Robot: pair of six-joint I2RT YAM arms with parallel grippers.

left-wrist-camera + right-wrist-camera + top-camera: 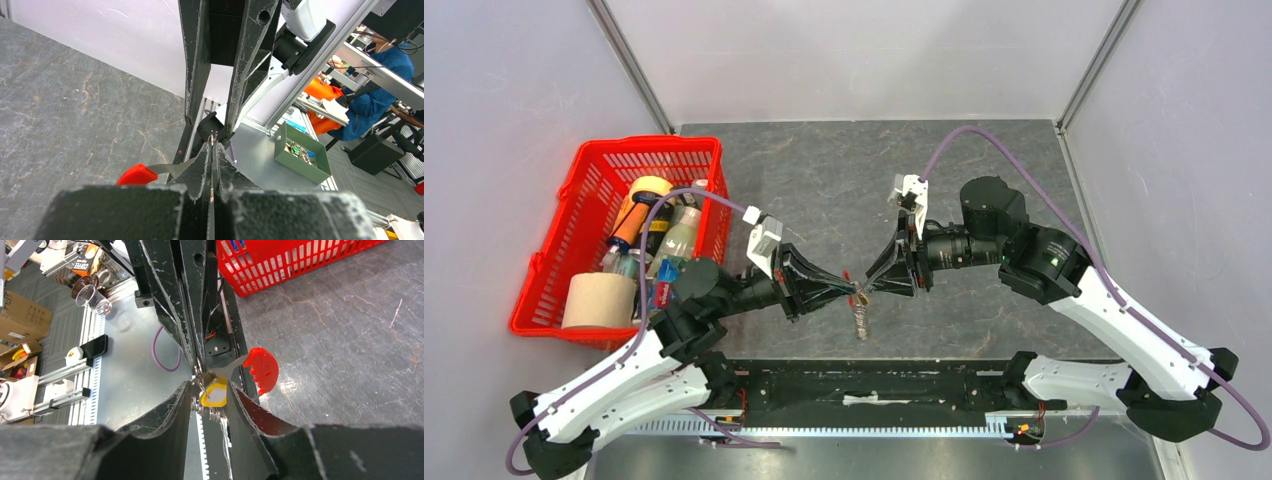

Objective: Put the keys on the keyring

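Both grippers meet above the table's near middle. My left gripper (855, 291) (214, 144) is shut on the keyring (215, 133), whose thin wire loop pokes out past its tips. A flat silvery blade with a red head (137, 175) (263, 369) sticks out sideways from between those fingers. A bunch of silvery keys (861, 321) hangs below the two tips. My right gripper (872, 286) (209, 386) faces the left one, jaws a little apart on either side of a yellow-headed key (214, 395) that hangs on the wire. A narrow gap shows beside the key.
A red plastic basket (650, 146) (300, 271) with bottles and a paper roll stands at the left. The arms' black base rail (864, 385) runs along the near edge. Off the table, a green metal box (300, 165) sits on a shelf.
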